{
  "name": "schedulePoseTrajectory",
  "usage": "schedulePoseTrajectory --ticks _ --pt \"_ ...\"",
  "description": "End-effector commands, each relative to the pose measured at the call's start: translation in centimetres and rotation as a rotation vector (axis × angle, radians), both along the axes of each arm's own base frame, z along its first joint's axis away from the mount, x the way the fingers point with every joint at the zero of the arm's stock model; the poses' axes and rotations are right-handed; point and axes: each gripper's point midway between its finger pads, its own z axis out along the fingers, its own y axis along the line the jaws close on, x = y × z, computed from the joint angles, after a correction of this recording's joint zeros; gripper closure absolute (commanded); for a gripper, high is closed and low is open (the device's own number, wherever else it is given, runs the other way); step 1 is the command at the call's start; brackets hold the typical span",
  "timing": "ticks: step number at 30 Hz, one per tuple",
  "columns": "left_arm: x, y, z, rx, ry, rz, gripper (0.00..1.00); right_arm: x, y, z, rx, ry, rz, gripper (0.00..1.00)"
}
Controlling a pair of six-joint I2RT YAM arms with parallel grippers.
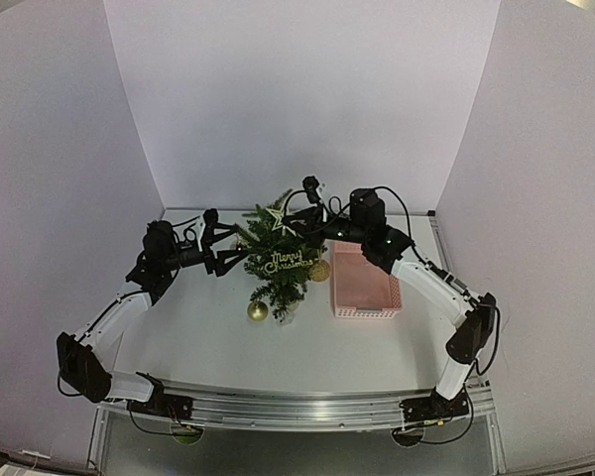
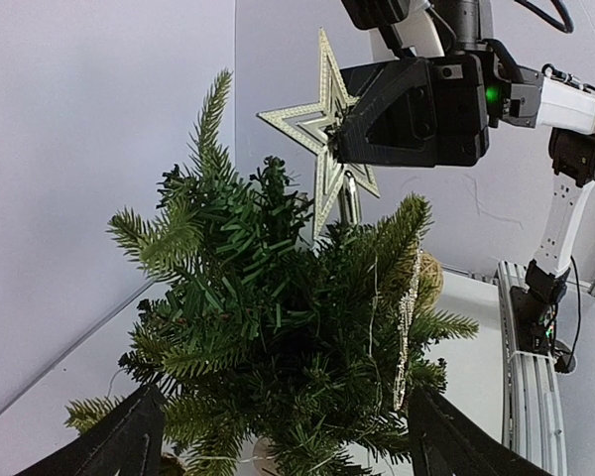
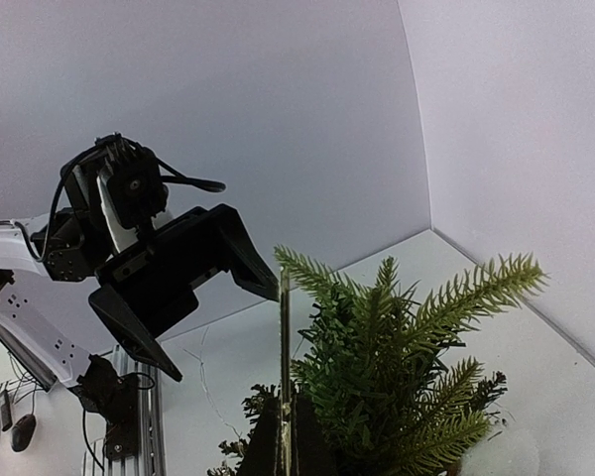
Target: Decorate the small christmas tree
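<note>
Right gripper (image 3: 281,441) clamps the star (image 2: 312,129), fingertips mostly cut off; left gripper (image 2: 286,395) released, fingers astride the small christmas tree (image 2: 278,297), its base mostly hidden among needles.

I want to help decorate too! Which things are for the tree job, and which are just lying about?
For the job: small christmas tree; gold star, pinched in the right fingers; left fingers, open around the tree; Merry Christmas sign; gold baubles.
Just lying about: pink basket beside the tree; white table.
</note>
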Motion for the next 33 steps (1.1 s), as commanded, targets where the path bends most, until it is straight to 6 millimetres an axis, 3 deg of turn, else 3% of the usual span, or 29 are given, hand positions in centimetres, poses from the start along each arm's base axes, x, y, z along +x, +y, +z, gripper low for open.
schedulePoseTrajectory --ticks 1,14,19,33 --pt "-0.1 0.1 0.6 -0.012 -0.031 -0.011 0.15 -0.2 0.0 1.9 0.03 -0.057 0.012 1.0" --pt "-0.2 0.1 0.7 -0.013 -0.037 -0.012 0.15 -0.5 -0.2 2.9 0.039 -0.085 0.009 1.0" --pt "-0.2 0.1 0.7 -0.013 -0.037 -0.012 0.15 -0.1 -0.2 1.4 0.017 -0.059 -0.004 1.0" --pt "-0.2 0.1 0.8 -0.013 -0.038 -0.014 0.15 0.1 -0.3 -0.4 -0.02 -0.036 -0.02 1.0"
